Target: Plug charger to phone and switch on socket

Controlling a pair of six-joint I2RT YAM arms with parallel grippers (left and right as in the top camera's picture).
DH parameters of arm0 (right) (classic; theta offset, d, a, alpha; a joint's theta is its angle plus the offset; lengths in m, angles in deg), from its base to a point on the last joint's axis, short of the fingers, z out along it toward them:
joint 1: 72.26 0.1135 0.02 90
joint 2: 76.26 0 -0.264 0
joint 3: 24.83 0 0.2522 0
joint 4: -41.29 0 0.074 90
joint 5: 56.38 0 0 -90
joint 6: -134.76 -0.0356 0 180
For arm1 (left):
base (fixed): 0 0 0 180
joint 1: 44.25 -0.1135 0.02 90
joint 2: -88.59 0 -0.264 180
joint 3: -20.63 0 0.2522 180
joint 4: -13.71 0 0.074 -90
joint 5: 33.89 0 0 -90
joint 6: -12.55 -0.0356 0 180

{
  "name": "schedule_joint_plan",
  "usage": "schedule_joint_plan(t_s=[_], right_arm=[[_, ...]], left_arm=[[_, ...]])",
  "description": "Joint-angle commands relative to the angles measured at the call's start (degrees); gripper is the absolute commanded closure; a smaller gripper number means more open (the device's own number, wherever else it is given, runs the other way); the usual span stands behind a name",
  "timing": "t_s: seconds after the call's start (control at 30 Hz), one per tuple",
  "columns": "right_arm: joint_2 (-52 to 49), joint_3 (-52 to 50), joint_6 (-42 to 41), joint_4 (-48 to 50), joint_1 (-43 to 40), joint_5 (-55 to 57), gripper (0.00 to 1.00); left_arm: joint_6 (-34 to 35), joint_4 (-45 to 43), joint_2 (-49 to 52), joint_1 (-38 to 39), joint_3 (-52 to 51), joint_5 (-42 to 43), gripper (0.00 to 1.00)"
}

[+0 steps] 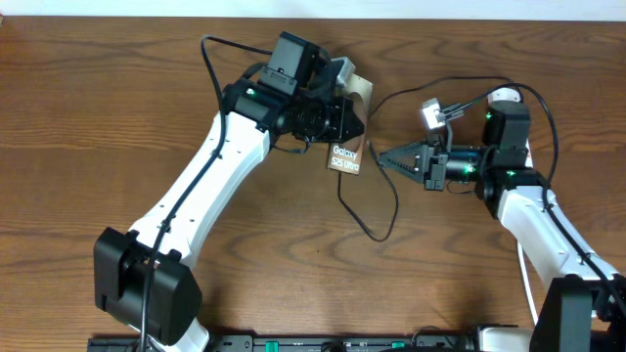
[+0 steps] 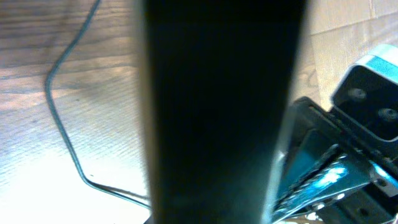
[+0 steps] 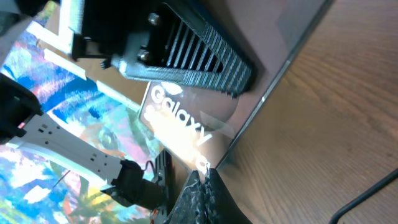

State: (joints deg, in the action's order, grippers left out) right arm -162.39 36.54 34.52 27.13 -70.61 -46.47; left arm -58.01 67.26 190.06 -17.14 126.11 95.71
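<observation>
We are seeing the left gripper [image 1: 348, 122] clamping the flat, dark brown phone [image 1: 345, 158] with its white Galaxy lettering and holding it tilted above the brown wood-grain table [image 1: 293, 279]. We are reading this as a way of presenting the phone's lower edge, where its port should be sitting, toward the other arm. In the right wrist view a black ridged finger [image 3: 193, 53] is lying across the glossy face, its ribbing suited to gripping so smooth a slab.

The right gripper [image 1: 381, 156] is pointing straight at the phone. Its textured black fingertips [image 3: 194, 196] are pressed together into a narrow wedge just beside the phone's edge, and we are not able to tell whether they are pinching the small plug.

The charger [image 2: 64, 130], a long thin black cable, is trailing limp in loose loops over the table below the phone. One run is appearing to rise to the phone's lower edge, though we are not making out whether the plug is seated. Its round white adapter [image 1: 504, 96] is showing beside the right arm. We are not picking out the socket in any view, so we are judging the plugging step to be the one in hand
</observation>
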Motion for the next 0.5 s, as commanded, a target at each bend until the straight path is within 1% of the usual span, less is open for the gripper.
schedule_joint_plan(t_s=[0.0,0.2,0.33,0.47], right_arm=[[0.83,0.07,-1.29,0.0,2.32,1.84,0.99],[0.83,0.07,-1.99,-0.04,5.77,5.03,0.99],[0.83,0.07,-1.95,-0.07,6.84,5.49,0.99],[0.83,0.07,-1.95,-0.48,6.91,8.68,0.99]], left_arm=[[-0.7,-0.44,-2.23,0.81,1.11,1.84,0.93],[-0.22,-0.04,-2.23,2.51,1.11,4.0,0.93],[-0.26,0.13,-2.23,2.58,1.11,4.57,0.93],[-0.28,-0.33,-2.23,2.16,1.11,4.15,0.93]])
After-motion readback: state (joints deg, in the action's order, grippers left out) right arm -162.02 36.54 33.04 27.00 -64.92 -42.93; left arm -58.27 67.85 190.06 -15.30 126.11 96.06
